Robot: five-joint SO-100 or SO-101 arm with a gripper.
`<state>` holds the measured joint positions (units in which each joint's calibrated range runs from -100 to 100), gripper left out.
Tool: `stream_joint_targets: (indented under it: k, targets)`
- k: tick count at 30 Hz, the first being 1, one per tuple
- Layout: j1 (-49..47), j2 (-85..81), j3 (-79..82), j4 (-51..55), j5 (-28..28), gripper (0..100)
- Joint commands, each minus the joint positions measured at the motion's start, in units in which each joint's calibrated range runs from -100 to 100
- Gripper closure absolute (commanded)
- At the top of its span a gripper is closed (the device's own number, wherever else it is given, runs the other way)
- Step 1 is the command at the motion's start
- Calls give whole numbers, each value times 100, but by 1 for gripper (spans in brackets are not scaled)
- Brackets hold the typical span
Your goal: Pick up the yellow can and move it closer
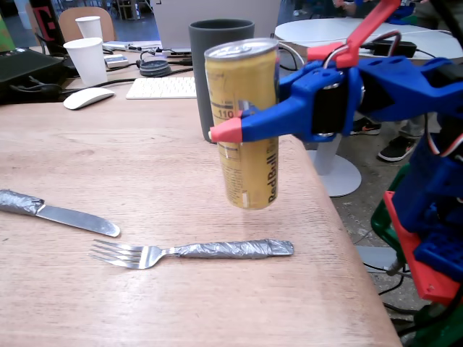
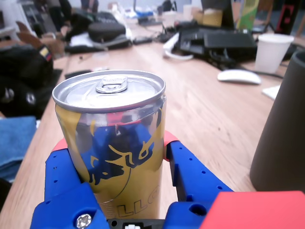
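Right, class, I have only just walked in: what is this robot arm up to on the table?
The blue arm's gripper is shut on the yellow can and holds it upright in the air, clear of the wooden table. Just behind the can stands a dark grey cup. A fork and a knife, both with foil-wrapped handles, lie untouched on the table in front.

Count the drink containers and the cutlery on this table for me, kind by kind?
Yellow can, held off the table in the pincer: 1
Dark grey cup: 1
White paper cups: 2
Fork: 1
Knife: 1
Total: 6
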<state>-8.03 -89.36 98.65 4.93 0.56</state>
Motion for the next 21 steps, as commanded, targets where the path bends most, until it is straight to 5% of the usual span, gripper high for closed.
stream_joint_targets:
  k: [1, 13, 21]
  targets:
    - [42, -781, 107, 263, -5, 81]
    - [42, -781, 107, 1790, -5, 81]
    - [59, -781, 107, 1880, 15, 81]
